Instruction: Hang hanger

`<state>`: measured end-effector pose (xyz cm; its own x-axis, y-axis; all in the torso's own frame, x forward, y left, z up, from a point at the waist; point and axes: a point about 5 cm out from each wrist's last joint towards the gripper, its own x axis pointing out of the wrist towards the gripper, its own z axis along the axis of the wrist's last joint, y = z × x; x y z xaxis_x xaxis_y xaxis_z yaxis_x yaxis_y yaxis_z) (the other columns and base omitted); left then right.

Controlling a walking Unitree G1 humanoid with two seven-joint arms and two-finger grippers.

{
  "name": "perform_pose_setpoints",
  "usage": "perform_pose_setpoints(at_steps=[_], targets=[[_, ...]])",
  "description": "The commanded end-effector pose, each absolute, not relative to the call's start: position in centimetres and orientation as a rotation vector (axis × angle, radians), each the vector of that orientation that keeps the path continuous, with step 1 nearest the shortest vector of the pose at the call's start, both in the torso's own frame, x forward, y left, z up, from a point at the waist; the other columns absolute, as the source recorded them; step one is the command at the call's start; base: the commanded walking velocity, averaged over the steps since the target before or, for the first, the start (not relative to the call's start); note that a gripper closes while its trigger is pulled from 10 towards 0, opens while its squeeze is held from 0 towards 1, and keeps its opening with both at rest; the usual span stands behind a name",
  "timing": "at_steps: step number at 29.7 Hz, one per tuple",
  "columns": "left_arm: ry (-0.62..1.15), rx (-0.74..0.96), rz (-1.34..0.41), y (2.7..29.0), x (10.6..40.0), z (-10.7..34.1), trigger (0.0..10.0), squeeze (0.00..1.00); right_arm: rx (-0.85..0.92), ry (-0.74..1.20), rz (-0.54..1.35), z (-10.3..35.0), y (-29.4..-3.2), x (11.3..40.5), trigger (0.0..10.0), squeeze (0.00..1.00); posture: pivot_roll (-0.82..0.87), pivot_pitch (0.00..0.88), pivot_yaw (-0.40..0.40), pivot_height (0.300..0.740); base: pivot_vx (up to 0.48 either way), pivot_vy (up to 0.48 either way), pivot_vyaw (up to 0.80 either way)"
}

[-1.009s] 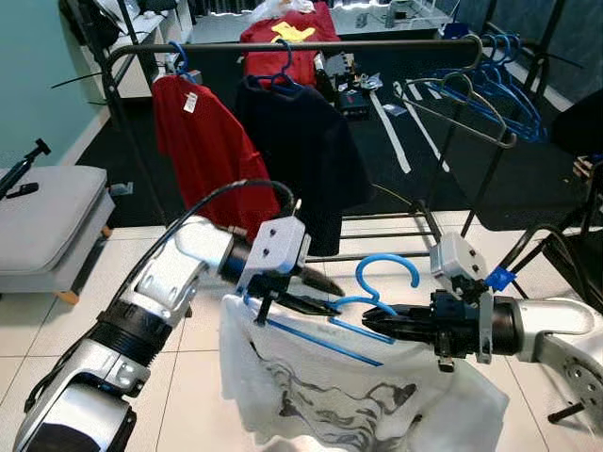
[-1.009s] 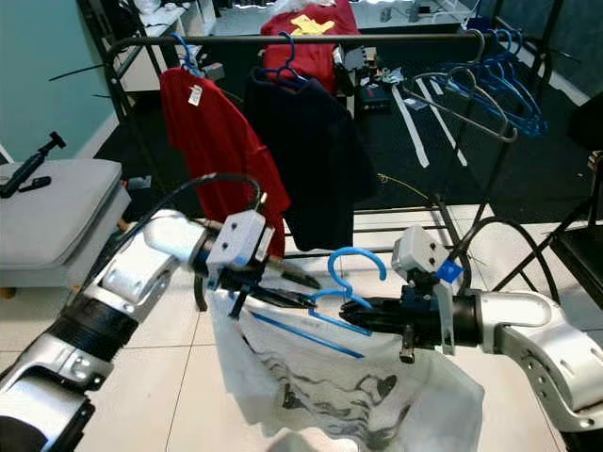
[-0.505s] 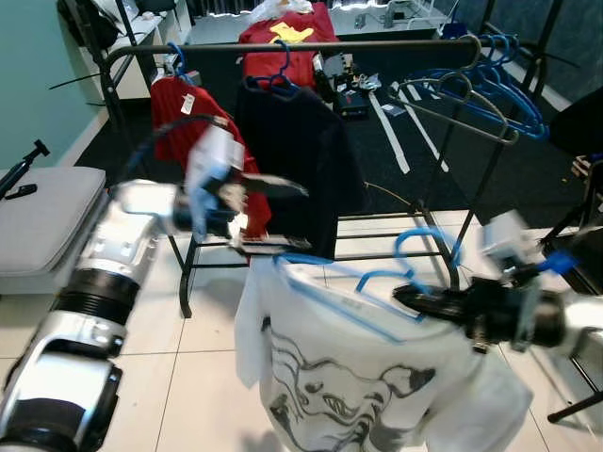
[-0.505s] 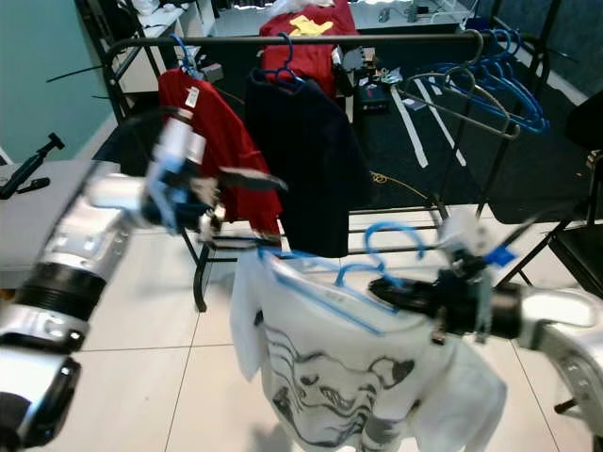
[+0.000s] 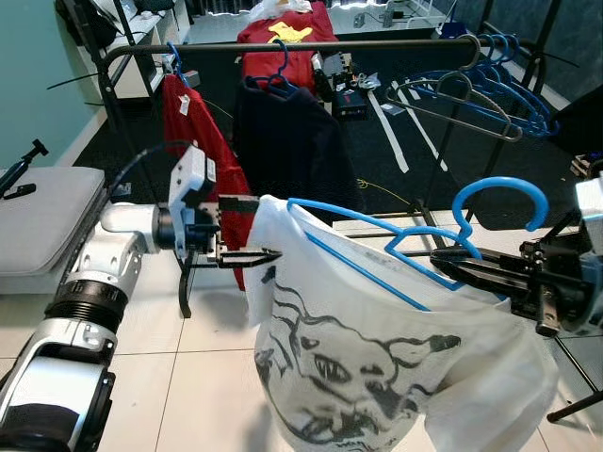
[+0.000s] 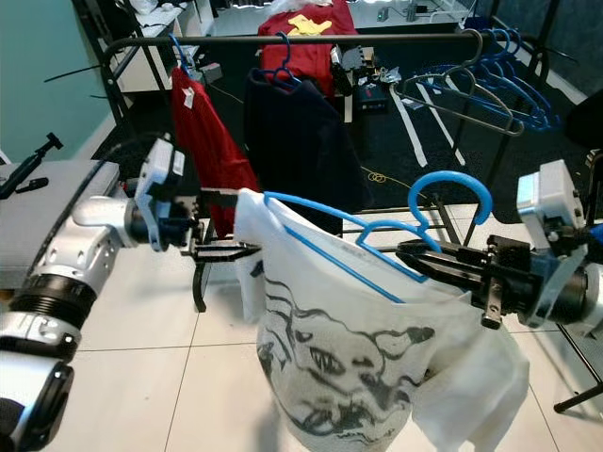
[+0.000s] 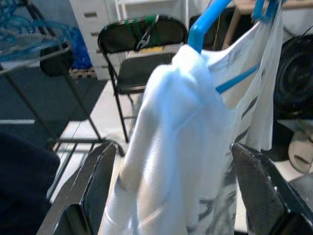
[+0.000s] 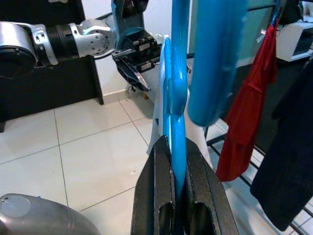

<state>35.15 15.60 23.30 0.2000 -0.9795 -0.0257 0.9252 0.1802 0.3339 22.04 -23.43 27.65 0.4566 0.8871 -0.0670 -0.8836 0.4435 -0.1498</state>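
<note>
Right gripper [image 5: 450, 258] is clamped on the blue hanger [image 5: 396, 247] just below its hook, fingers pinched flat against the plastic in the right wrist view; the hook stands upright above the fingers. The hanger carries a white printed T-shirt [image 5: 367, 358], held in mid-air over the tiled floor [image 5: 170, 367], in front of the clothes rack [image 5: 283, 44] and well short of its top rail. Left gripper [image 5: 256, 229] sits at the shirt's left shoulder, fingers spread apart with the cloth between them; whether the pads actually touch the fabric cannot be told. On the rail hang a red shirt [image 5: 193, 141] near the left end and a dark shirt [image 5: 292, 141] just beside it; empty blue hangers [image 5: 513, 89] are bunched at the right end.
</note>
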Motion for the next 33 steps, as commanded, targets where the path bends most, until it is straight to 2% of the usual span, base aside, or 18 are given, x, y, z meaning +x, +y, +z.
perform_pose_setpoints(at_steps=[1,5,6,7,8,21,23,27,29,33], targets=[[-0.180,0.300,-1.377,15.5,35.1,22.5,10.0,0.00,-0.196,-0.058,1.119,28.6,-23.2,21.5,0.0,0.00,-0.12,0.107,0.082,0.740,0.000,0.000,0.00],[-0.177,0.295,-1.381,15.4,35.2,22.5,10.0,0.00,-0.199,-0.060,1.119,28.8,-23.2,21.5,0.0,0.00,-0.12,0.107,0.082,0.740,0.000,0.000,0.00],[-0.172,0.291,-1.392,15.4,35.2,22.4,5.1,0.00,-0.200,-0.062,1.120,28.8,-23.1,21.5,0.0,0.00,-0.12,0.108,0.082,0.740,0.000,0.000,0.00],[-0.172,0.291,-1.392,15.4,35.2,22.4,5.1,0.00,-0.200,-0.062,1.120,28.8,-23.1,21.5,0.0,0.00,-0.12,0.108,0.082,0.740,0.000,0.000,0.00],[-0.162,0.289,-1.407,15.3,35.1,22.3,0.0,0.00,-0.200,-0.061,1.120,28.9,-23.0,21.5,0.0,0.00,-0.12,0.110,0.082,0.740,0.000,0.000,0.00],[-0.177,0.332,-1.330,16.4,35.7,23.3,0.0,0.00,-0.201,-0.028,1.110,28.2,-22.9,21.6,0.0,0.00,-0.11,0.111,0.083,0.740,0.000,0.000,0.00],[-0.172,0.385,-1.273,17.4,36.0,23.9,0.0,0.00,-0.244,0.050,1.073,27.2,-23.4,21.9,0.0,0.00,-0.11,0.110,0.081,0.740,0.000,0.000,0.00],[-0.166,0.418,-1.248,17.9,36.1,24.1,0.0,0.00,-0.268,0.087,1.047,26.8,-23.8,22.0,0.0,0.00,-0.11,0.112,0.082,0.740,0.000,0.000,0.00],[-0.158,0.501,-1.220,18.9,36.1,25.0,0.0,0.00,-0.331,0.185,1.002,25.8,-24.5,22.1,0.0,0.00,-0.11,0.113,0.080,0.740,0.000,0.000,0.00],[-0.158,0.568,-1.215,19.3,36.0,25.7,0.0,0.00,-0.376,0.259,0.981,24.9,-24.9,22.2,0.0,0.00,-0.11,0.114,0.079,0.740,0.000,0.000,0.00]])
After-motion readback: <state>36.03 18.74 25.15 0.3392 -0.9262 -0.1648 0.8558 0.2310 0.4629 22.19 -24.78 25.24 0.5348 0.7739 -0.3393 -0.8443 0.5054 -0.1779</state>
